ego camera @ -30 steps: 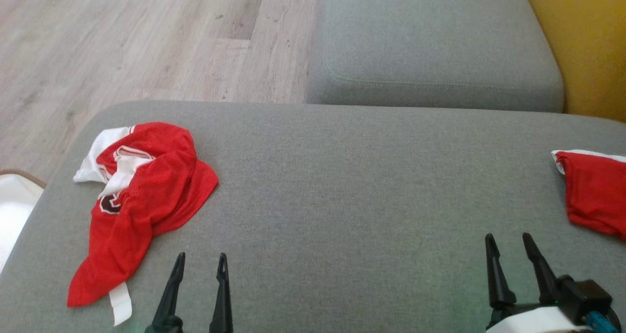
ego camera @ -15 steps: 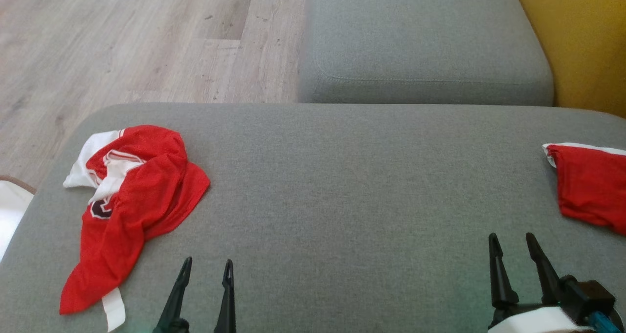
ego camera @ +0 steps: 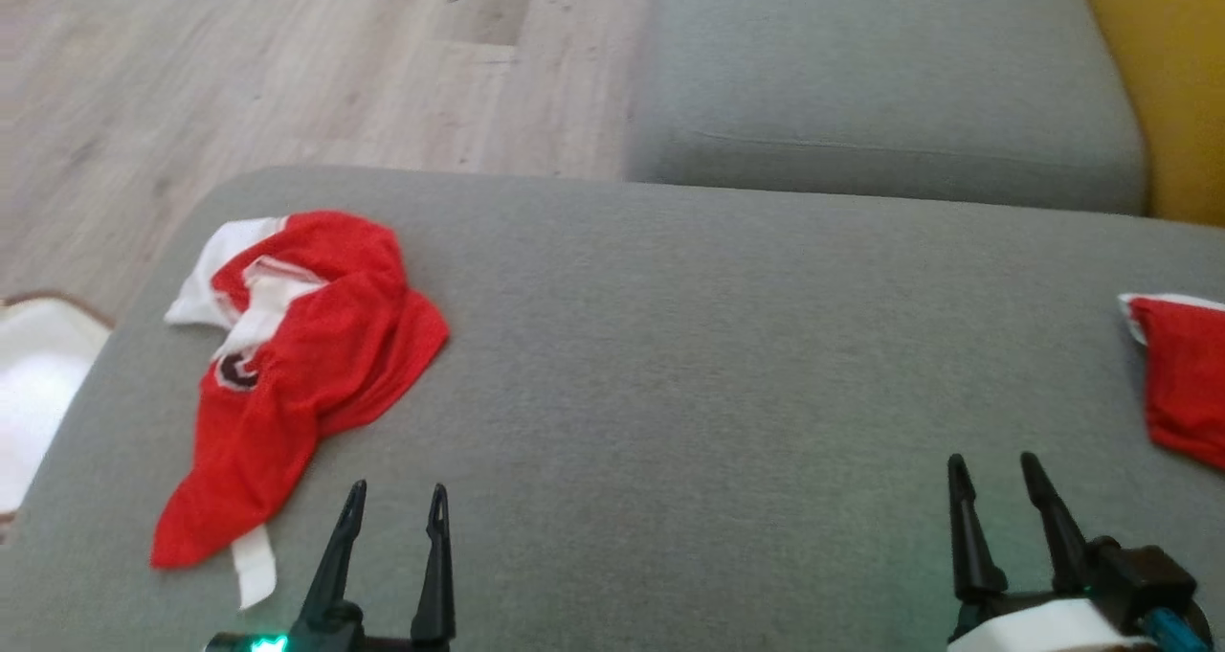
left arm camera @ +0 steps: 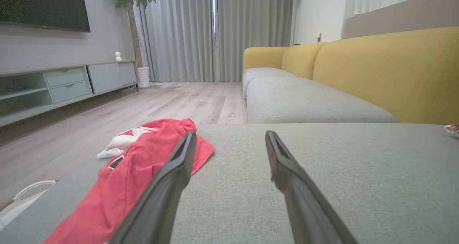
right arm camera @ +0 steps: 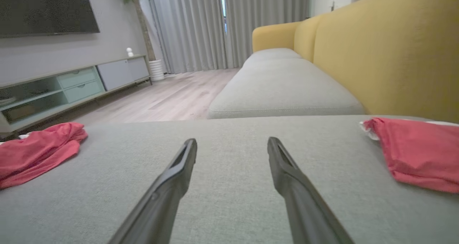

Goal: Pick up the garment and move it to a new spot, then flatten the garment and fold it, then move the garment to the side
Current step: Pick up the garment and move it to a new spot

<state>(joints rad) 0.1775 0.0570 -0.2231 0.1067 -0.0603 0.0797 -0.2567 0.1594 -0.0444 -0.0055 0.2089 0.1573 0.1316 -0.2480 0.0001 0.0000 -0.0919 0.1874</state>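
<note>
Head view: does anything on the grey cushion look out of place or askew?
Only the red-and-white garment, lying crumpled and bunched at the left end of the grey cushion, a white strip trailing near the front edge. The second red garment at the right edge lies flatter. Nothing looks spilled or damaged.

Garment (ego camera: 306, 365): red mesh jersey with white trim, white sleeve panel and dark emblem outlined in white. State: crumpled, unfolded, bunched in loose heap with layers overlapping; narrow white strip trailing from near end. Pose: elongated, running from far end down to near-left, wider and more rumpled at far end, tapering toward near end. Location: left part of grey cushion (ego camera: 718, 365), close to its left edge.
</note>
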